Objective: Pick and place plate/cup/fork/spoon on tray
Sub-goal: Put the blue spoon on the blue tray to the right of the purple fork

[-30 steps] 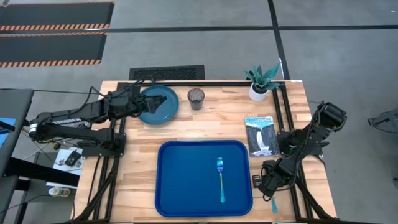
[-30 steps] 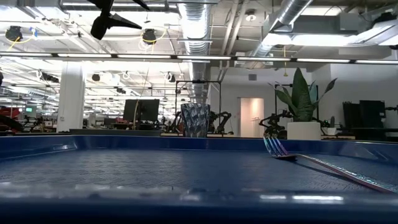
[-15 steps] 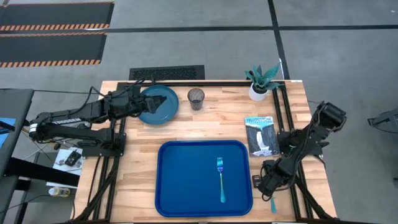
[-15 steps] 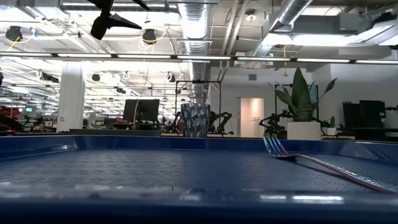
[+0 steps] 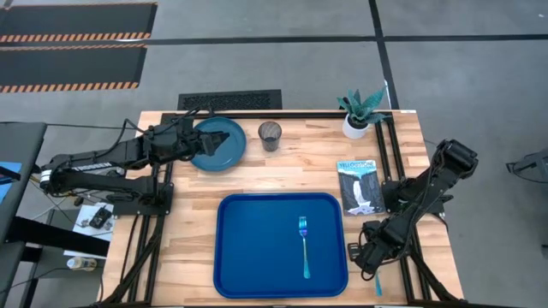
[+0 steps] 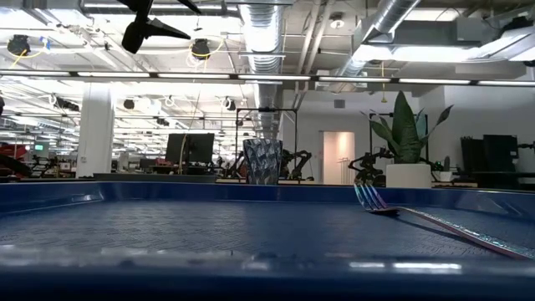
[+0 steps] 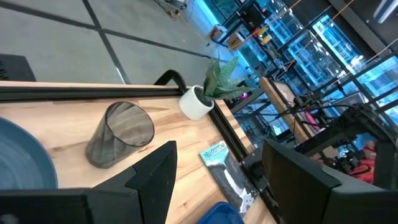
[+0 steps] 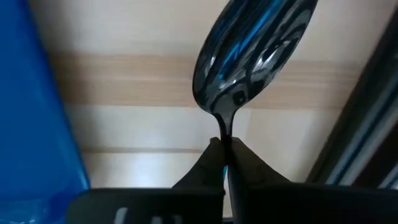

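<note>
The teal plate (image 5: 219, 143) lies at the table's far left, with the clear cup (image 5: 270, 134) upright to its right. The blue tray (image 5: 257, 257) sits at the near middle with the fork (image 5: 303, 246) lying on its right part; the fork also shows in the low view (image 6: 435, 221). My left gripper (image 5: 190, 145) is part open, high over the plate, and its wrist view (image 7: 217, 162) shows the plate (image 7: 18, 165) and the cup (image 7: 121, 134). My right gripper (image 5: 366, 257) is shut on the spoon (image 8: 252, 56), just right of the tray. My left gripper is well above the plate; it does not touch it. My right gripper pinches the spoon's thin neck (image 8: 225, 134), just behind the bowl, between its two fingertips (image 8: 208, 158). The light blue handle end (image 5: 377, 282) sticks out behind the gripper toward the near edge. The bowl is over the bare wood beside the tray.
A white pot with a green plant (image 5: 358, 115) stands at the far right corner. A flat printed packet (image 5: 359, 186) lies right of the tray's far corner. Black frame rails (image 5: 394, 154) run along the table's edges. Bare wood lies between the plate and the tray.
</note>
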Tool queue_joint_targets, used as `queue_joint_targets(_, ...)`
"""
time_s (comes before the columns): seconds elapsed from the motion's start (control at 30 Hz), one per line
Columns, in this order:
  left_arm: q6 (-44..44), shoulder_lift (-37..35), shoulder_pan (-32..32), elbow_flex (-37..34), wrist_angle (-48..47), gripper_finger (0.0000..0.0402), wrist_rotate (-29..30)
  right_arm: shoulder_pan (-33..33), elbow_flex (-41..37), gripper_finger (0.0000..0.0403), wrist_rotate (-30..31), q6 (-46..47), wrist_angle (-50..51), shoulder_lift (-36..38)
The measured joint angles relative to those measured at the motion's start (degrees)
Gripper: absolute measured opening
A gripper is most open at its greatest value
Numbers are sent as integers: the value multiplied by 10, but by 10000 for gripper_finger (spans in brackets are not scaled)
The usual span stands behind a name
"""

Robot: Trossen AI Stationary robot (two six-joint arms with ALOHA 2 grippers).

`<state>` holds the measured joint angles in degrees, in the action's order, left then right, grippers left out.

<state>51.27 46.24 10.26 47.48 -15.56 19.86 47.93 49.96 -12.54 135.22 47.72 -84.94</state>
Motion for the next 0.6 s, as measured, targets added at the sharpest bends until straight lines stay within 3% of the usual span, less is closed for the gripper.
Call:
queue_joint_targets(0.3,-2,0,0,0,0,222,0,-44,59,13,57,-30,88,26)
queue_joint_targets(0.6,-2,0,0,0,0,222,0,-127,97,12,94,-145,90,12)
